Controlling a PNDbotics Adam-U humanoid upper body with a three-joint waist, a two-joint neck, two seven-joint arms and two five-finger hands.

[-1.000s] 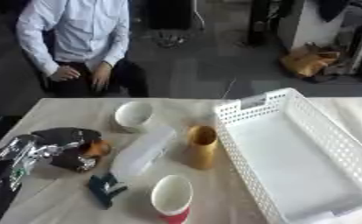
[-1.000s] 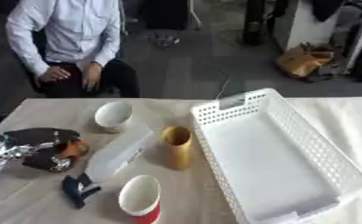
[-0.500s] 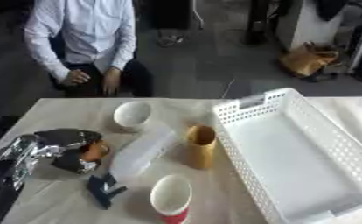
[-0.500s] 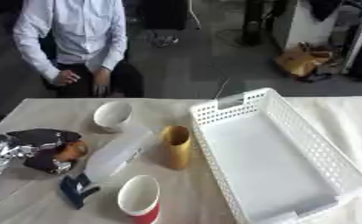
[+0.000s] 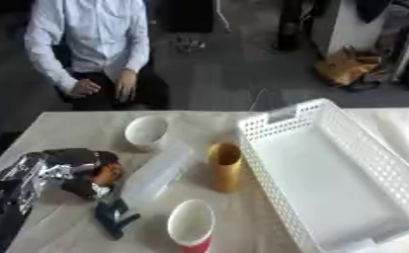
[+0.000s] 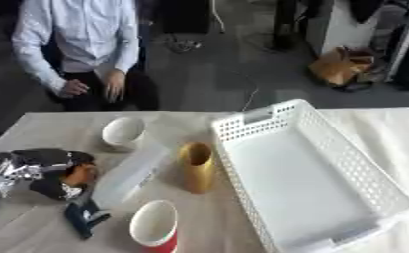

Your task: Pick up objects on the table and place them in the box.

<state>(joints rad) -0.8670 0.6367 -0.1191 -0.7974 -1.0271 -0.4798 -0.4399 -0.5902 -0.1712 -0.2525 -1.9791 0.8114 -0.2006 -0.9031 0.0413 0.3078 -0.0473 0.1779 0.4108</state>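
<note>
White plastic box (image 5: 329, 178) lies with its long axis running from near right to far left. Left hand (image 5: 48, 170), at the tabletop's (image 5: 78, 123) left edge, is low over the table; the mustard cup (image 5: 226, 166) stands just beside the box's left wall.

Pale table (image 5: 78, 123) bears white basket (image 6: 363, 170), cups, and perhaps a bottle (image 5: 156, 174).

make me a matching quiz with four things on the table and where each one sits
Things:
1. white bowl
2. yellow cup
3. red cup
4. basket

Places:
a. near edge, nearest the camera
b. right side of the table, nothing in it
c. far side, toward the seated person
d. right beside the basket's left wall

Pairs: 1-c, 2-d, 3-a, 4-b
</note>
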